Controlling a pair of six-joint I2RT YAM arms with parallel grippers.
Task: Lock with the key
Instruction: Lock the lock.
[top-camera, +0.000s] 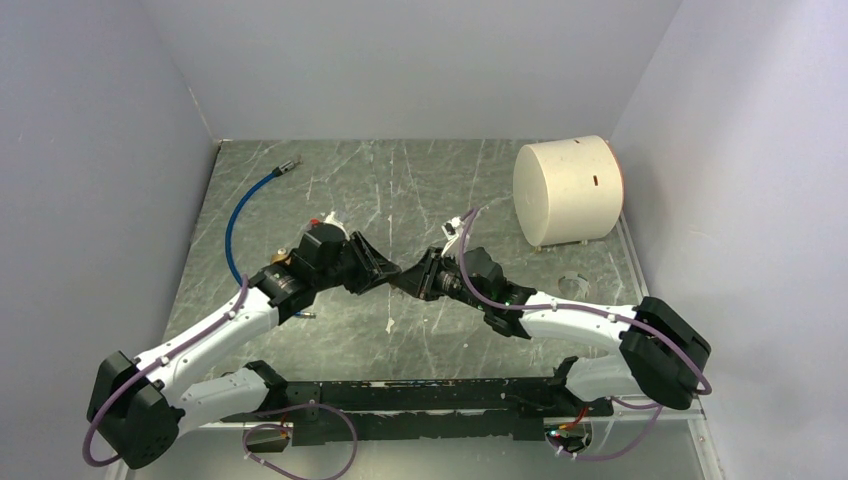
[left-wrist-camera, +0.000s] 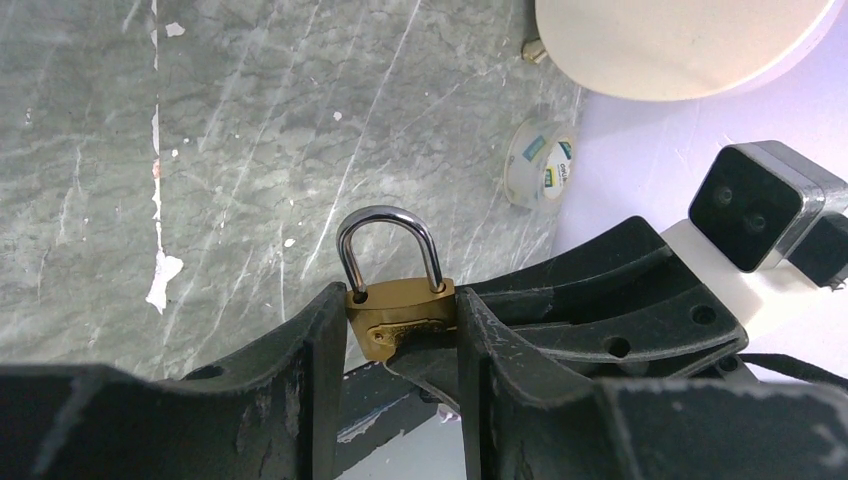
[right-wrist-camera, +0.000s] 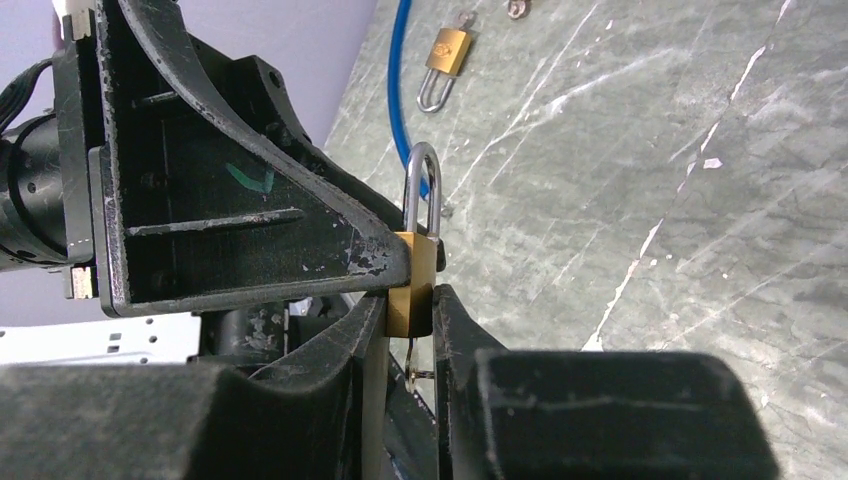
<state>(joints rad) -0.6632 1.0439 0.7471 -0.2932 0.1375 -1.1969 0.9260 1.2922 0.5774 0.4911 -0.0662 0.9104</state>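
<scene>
A brass padlock (left-wrist-camera: 400, 312) with a steel shackle pointing up is held in the air between both grippers. My left gripper (left-wrist-camera: 400, 305) is shut on its narrow sides. In the right wrist view the padlock (right-wrist-camera: 412, 275) shows edge-on, and my right gripper (right-wrist-camera: 410, 305) has a finger pressed against each flat face of its lower body. A small key (right-wrist-camera: 413, 368) hangs from the lock's underside, in the gap between the right fingers. In the top view the left gripper (top-camera: 385, 272) and right gripper (top-camera: 405, 280) meet tip to tip at the table's middle, hiding the lock.
A second brass padlock (right-wrist-camera: 445, 52) lies on the table beside a blue cable (top-camera: 238, 215). A large white cylinder (top-camera: 568, 190) lies on its side at the back right. A tape roll (left-wrist-camera: 540, 165) sits near the right wall.
</scene>
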